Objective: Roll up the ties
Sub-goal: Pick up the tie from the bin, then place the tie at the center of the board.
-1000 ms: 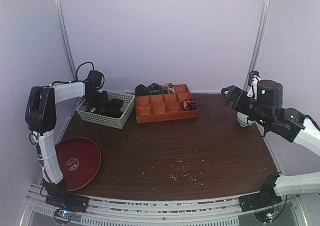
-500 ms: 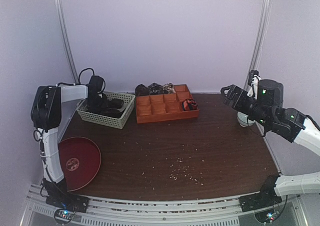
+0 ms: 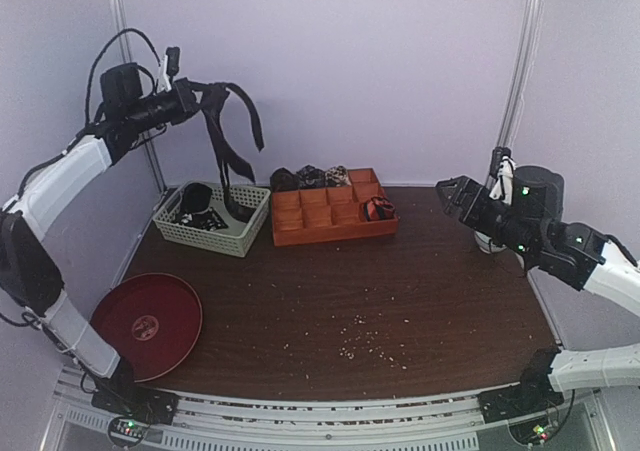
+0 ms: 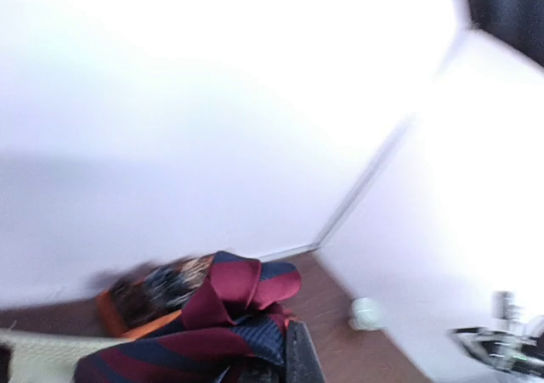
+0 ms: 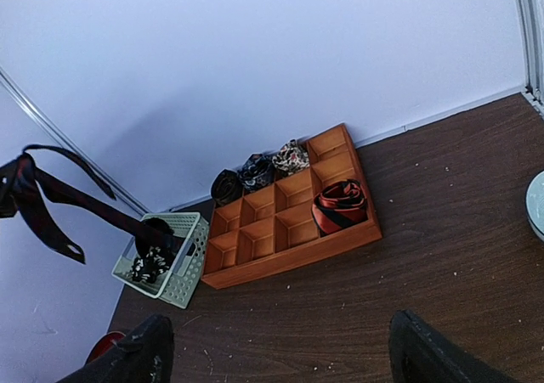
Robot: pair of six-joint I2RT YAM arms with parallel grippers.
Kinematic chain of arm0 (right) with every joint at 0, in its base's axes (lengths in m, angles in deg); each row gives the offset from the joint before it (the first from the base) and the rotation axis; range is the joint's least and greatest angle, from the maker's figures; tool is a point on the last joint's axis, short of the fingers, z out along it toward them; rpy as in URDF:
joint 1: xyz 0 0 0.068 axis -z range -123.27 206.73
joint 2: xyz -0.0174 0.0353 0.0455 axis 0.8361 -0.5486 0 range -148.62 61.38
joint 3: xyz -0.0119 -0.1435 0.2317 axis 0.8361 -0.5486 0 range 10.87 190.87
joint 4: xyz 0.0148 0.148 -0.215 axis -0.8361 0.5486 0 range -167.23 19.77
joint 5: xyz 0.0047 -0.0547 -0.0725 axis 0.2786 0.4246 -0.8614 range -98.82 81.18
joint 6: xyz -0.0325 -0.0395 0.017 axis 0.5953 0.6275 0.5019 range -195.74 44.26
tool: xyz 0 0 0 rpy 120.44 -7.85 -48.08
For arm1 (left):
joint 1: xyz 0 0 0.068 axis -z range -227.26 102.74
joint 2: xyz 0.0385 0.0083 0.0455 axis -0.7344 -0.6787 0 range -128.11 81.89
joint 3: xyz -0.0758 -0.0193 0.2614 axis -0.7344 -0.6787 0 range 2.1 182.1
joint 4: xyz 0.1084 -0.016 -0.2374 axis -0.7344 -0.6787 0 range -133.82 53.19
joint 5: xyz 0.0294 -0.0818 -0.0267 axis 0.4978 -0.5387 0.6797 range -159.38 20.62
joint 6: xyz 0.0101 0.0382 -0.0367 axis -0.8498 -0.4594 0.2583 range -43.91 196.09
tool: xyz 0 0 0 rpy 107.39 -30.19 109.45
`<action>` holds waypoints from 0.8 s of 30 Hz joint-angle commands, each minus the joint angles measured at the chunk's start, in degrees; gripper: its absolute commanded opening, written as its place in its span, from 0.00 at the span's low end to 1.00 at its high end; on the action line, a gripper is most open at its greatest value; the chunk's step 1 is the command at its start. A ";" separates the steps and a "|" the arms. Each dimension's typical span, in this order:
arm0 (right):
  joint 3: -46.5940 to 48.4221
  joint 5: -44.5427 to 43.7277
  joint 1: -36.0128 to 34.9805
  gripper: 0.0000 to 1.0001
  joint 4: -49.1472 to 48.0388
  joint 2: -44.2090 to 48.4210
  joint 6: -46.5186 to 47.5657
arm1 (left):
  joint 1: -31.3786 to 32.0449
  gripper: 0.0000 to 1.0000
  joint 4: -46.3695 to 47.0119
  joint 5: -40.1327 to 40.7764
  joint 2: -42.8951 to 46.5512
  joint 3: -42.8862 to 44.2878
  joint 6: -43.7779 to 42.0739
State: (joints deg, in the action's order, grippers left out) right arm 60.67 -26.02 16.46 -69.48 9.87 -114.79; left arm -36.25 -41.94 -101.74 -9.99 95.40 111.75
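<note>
Pale lilac walls behind a dark wooden desk flecked with crumbs. High at the far left, well above the pale green basket: the left pincer, clamped together on a dark tie, maroon and navy in the wrist view, both ends dangling and the longer one reaching down to the basket, touching or not hard to tell. At the right, hovering above the desk's edge: the right pincer, fingers wide apart, holding nothing. Step in hand, by judgement: carrying this tie out to bare desk for rolling. To do it well, swing right and towards the near side, keeping height until clear of the basket rim, to avoid dragging the tail across the other ties lying inside or snagging the lattice. Lower gently onto the open middle of the desk, tail first, laying the strip straight and untwisted, then bring the right pincer in to pin one end before starting the coil. Around: an orange tray just right of the basket, with a red-and-black coil in a right-hand compartment and three rolled ties along its far row; a red plate at the near left; a pale bowl by the right arm. Likely obstacles: basket and tray beneath the hanging tail, plus crumbs liable to cling to fabric.
</note>
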 commanded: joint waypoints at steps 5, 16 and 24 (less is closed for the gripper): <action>-3.16 4.76 -2.29 0.88 -7.68 -2.29 1.31 | 9.64 0.00 16.57 -19.63 11.97 -14.02 8.08; -7.73 3.25 -12.85 0.84 -13.08 -9.83 -3.37 | 32.45 0.17 35.98 -11.42 13.36 -44.09 13.62; -7.49 -0.16 -18.91 0.76 -10.16 -18.91 -7.68 | 31.03 0.64 9.78 11.13 12.31 -42.78 1.39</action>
State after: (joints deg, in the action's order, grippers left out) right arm 51.73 -22.56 1.33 -80.62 -4.90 -120.58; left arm -3.23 -19.52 -107.29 -0.50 49.02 121.56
